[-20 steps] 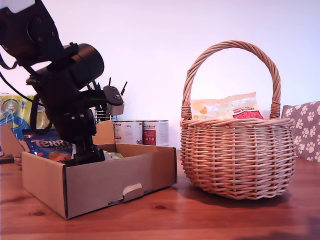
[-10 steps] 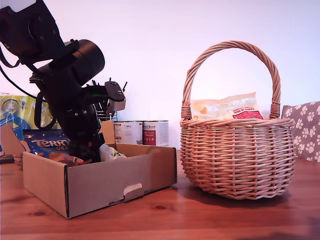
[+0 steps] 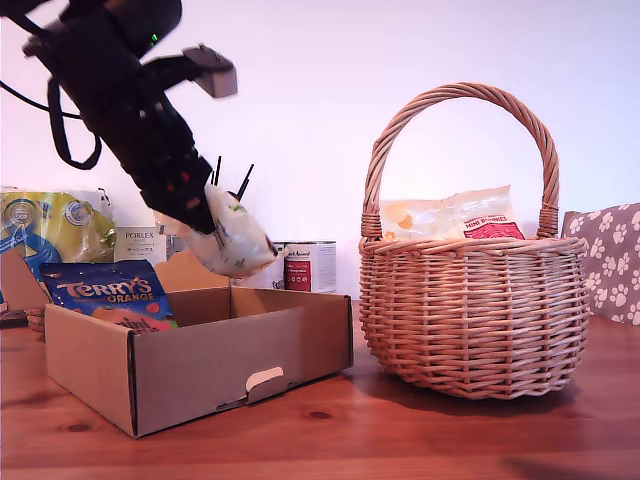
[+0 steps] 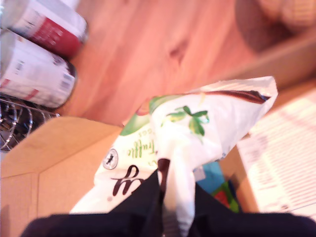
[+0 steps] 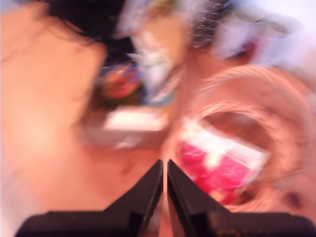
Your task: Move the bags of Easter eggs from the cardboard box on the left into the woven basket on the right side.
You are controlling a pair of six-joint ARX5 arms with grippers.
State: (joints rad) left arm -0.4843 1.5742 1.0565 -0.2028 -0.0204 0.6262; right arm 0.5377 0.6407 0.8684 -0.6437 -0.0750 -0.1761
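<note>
Exterior view: my first gripper [image 3: 212,222] is clamped on the white bag [image 3: 236,240], hanging left of centre above the cardboard box [image 3: 200,365]. I should carry it high, clearing the rim of the woven basket [image 3: 472,315] at right. My second gripper [image 5: 164,183] is pressed together, empty.

The exterior view sits low at worktop [image 3: 400,440] level, facing the cardboard box [image 3: 200,365] and woven basket [image 3: 475,315] side-on, while both wrist views look down from above, the first close over the box, the second blurred over both.
</note>
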